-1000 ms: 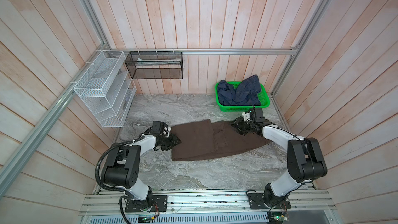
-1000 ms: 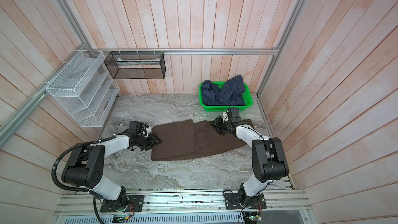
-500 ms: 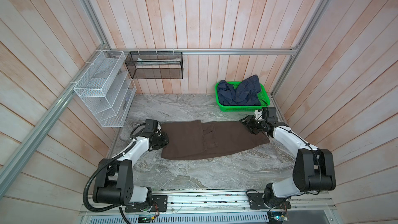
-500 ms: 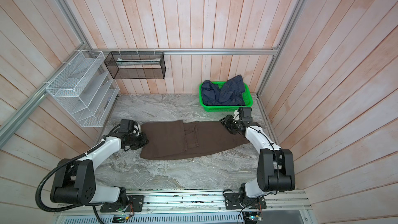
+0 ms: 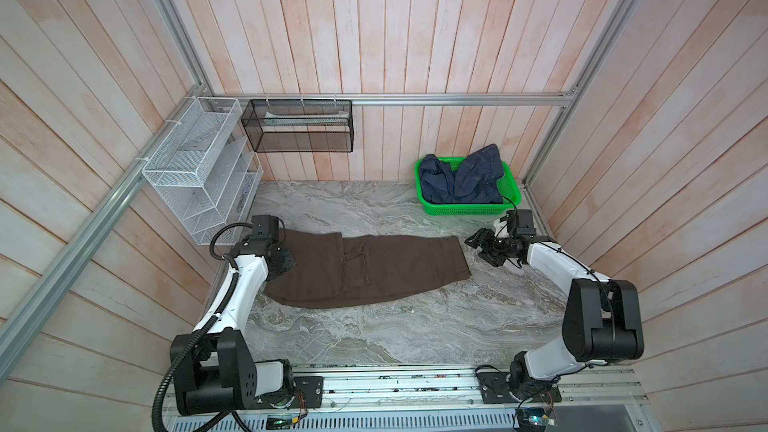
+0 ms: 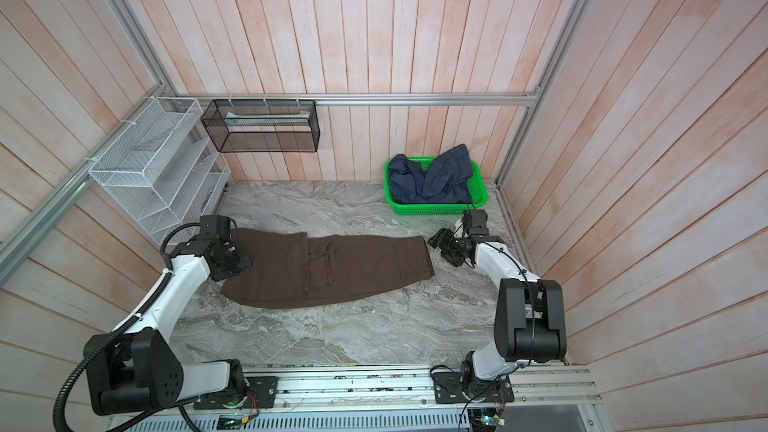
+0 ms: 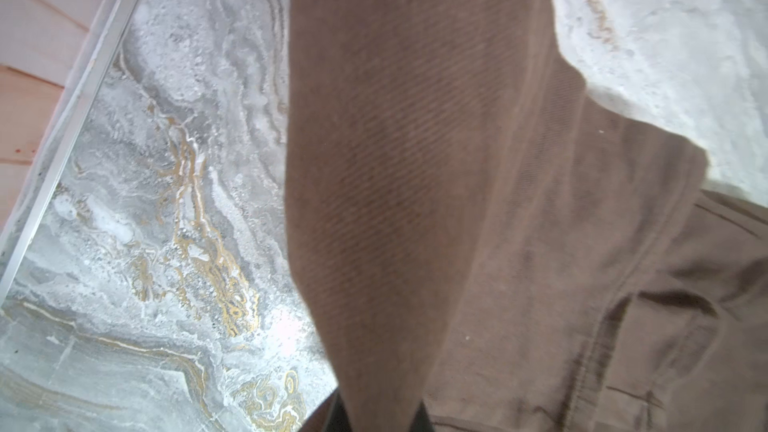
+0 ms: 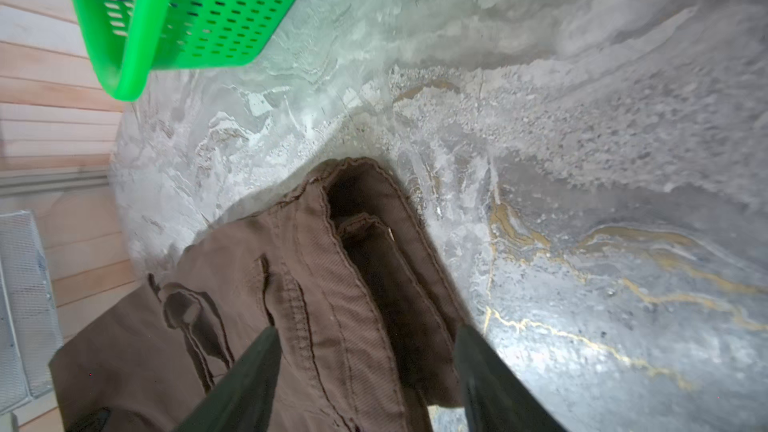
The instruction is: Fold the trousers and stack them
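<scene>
The dark brown trousers (image 5: 365,272) (image 6: 328,270) lie stretched flat across the middle of the marble table, one leg on the other. My left gripper (image 5: 283,263) (image 6: 233,263) is at their left end. In the left wrist view it (image 7: 380,413) is shut on a fold of the brown cloth (image 7: 415,160). My right gripper (image 5: 478,248) (image 6: 440,249) stands open just right of the right end, holding nothing. In the right wrist view the leg hems (image 8: 357,209) show between and beyond its spread fingers (image 8: 249,380).
A green basket (image 5: 465,209) (image 6: 436,209) (image 8: 216,6) holding a navy denim garment (image 5: 461,178) stands at the back right, close behind my right gripper. A white wire rack (image 5: 199,168) and a black mesh basket (image 5: 297,126) hang on the back-left walls.
The trousers have been drawn left and stretched out straight. My left gripper shut on their left end and moved left. My right gripper let go of the right end and opened.
</scene>
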Controlling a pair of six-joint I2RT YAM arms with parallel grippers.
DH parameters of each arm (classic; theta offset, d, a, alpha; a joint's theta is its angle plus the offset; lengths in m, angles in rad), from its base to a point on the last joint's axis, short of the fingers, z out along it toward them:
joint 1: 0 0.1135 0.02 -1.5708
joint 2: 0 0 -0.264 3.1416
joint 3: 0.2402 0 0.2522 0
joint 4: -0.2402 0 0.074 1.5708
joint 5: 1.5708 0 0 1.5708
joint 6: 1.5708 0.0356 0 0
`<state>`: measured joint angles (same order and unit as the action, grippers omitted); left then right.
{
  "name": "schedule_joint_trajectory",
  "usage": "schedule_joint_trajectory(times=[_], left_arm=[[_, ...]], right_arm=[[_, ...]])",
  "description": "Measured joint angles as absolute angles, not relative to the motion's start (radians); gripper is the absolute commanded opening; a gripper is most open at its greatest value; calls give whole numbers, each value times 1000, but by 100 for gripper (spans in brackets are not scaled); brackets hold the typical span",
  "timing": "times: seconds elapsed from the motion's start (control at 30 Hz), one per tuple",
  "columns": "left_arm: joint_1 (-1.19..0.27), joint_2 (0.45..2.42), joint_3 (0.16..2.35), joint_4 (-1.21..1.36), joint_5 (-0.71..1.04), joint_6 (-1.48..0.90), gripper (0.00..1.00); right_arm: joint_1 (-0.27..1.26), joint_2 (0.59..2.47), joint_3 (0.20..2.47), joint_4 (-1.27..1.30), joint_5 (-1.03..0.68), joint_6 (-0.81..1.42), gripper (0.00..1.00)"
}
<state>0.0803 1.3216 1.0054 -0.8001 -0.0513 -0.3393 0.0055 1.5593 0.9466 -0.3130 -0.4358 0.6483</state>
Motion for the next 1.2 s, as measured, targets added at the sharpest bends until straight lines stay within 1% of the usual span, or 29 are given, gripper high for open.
schedule_joint_trajectory(times=[0.23, 0.33, 0.37, 0.43, 0.5, 0.63, 0.77, 0.93, 1.2], left_arm=[[68, 1322, 1048, -826, 51, -333, 0], [24, 1322, 1090, -841, 83, -340, 0], [4, 1322, 1106, -845, 94, -345, 0], [-35, 1322, 1135, -850, 111, -357, 0], [-83, 1322, 1166, -850, 126, -376, 0], [-180, 1331, 1217, -851, 133, -411, 0], [-294, 1383, 1253, -832, 139, -447, 0], [-416, 1467, 1273, -796, 139, -489, 0], [-578, 1638, 1391, -742, 143, -538, 0]], right_arm=[[52, 1647, 955, -303, -488, 595, 71], [73, 1700, 957, -300, -497, 577, 69], [76, 1713, 957, -299, -498, 573, 67], [80, 1730, 957, -292, -498, 562, 53], [83, 1739, 957, -284, -496, 549, 42], [91, 1755, 948, -261, -497, 539, 27], [95, 1760, 933, -239, -500, 523, 14], [107, 1761, 924, -219, -500, 517, 7], [163, 1760, 894, -163, -524, 517, 5]])
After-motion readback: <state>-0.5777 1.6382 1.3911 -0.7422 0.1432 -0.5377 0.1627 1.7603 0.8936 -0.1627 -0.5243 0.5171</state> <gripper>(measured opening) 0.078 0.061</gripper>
